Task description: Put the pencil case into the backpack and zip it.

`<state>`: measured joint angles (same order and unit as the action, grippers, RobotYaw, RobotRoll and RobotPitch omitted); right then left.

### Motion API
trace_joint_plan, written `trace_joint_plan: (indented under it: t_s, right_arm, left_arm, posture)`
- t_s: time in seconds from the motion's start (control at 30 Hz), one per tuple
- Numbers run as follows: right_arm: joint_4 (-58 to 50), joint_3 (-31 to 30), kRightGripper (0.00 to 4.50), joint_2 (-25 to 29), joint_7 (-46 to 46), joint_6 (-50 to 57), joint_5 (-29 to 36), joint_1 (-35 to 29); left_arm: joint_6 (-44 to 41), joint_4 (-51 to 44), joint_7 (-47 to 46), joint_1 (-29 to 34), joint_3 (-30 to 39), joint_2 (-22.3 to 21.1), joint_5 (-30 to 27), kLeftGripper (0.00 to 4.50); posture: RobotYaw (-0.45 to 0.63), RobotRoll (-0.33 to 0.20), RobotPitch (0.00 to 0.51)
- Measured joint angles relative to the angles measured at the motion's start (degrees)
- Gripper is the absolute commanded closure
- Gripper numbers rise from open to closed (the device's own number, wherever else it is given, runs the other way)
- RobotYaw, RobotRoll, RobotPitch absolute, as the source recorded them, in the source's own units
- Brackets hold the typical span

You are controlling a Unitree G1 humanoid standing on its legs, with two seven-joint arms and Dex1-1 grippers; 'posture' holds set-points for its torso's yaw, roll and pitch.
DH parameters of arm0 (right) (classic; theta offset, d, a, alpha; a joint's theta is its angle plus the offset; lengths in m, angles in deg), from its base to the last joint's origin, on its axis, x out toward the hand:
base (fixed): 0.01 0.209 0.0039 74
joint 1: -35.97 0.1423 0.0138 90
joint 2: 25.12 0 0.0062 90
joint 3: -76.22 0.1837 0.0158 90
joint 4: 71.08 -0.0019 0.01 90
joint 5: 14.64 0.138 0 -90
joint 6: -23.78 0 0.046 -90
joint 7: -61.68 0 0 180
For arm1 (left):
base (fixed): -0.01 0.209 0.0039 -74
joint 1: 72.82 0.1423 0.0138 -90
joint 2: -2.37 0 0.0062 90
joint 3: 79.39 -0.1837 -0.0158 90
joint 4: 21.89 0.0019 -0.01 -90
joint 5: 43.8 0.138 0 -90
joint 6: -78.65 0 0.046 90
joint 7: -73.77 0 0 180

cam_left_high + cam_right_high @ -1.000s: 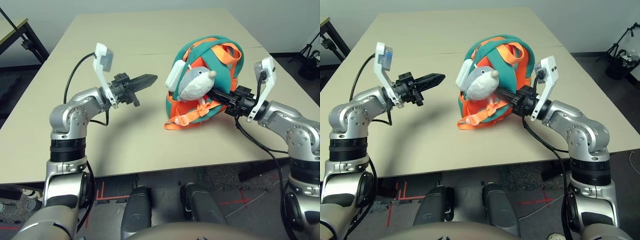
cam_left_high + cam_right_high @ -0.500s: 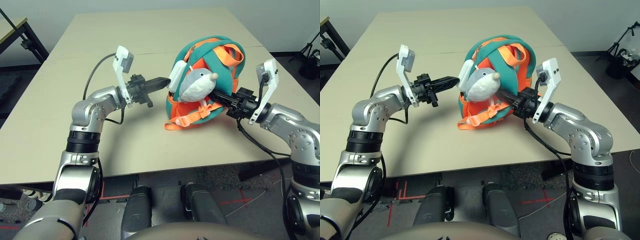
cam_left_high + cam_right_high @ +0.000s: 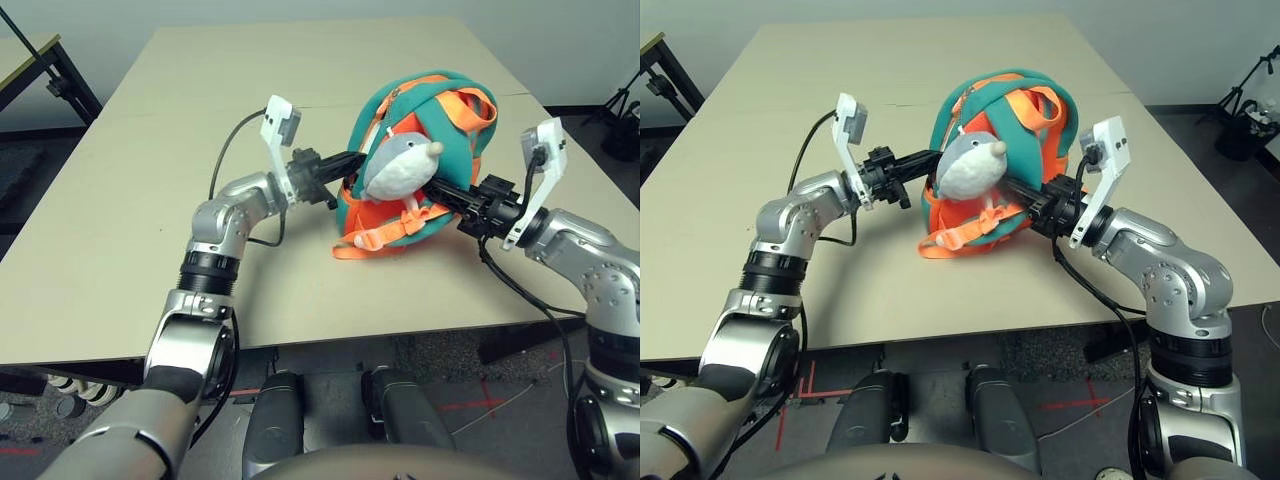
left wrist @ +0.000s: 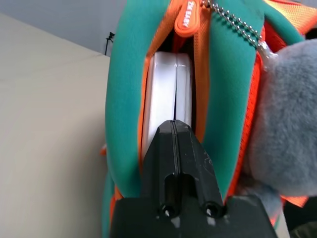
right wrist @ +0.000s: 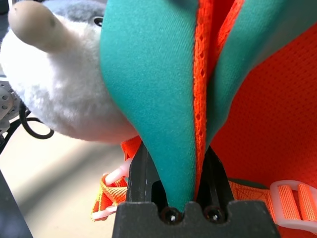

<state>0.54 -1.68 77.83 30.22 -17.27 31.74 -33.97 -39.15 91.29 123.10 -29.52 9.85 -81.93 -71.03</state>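
centre frame: clenched left gripper (image 4: 174,130) presses the case (image 4: 166,87) into the backpack (image 3: 400,200); right gripper (image 5: 173,148) grasps backpack fabric.

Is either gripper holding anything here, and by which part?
The right gripper is clamped on a teal fold of the backpack. The left gripper is shut and holds nothing; its tip is at the pencil case in the opening.

Beige table (image 3: 120,200), dark stand (image 3: 45,75) beyond its corner, tripod (image 3: 1250,95) opposite
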Motion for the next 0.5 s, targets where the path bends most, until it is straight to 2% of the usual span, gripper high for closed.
trace_joint_plan:
  t_s: [0.27,0.4,0.5]
  right_arm:
    - [-0.05,0.1,4.28,-0.38,1.18,-0.79,-0.05,-0.59]
    - [-0.04,0.1,4.28,-0.4,1.44,-0.83,-0.1,-0.61]
    - [-0.06,-0.07,4.28,-0.54,1.47,-0.88,-0.09,-0.62]
  left_arm:
    - [3.38,3.93,0.68,-0.81,-0.17,2.45,1.96,4.5]
    - [1.1,2.13,1.42,0.19,-0.43,2.34,2.02,4.5]
    - [-3.33,-0.53,2.26,0.33,-0.34,-0.25,1.34,4.5]
  posture:
    - [-0.22,0.0,0.068]
    - [-0.22,0.0,0.069]
    - [-0.21,0.0,0.07]
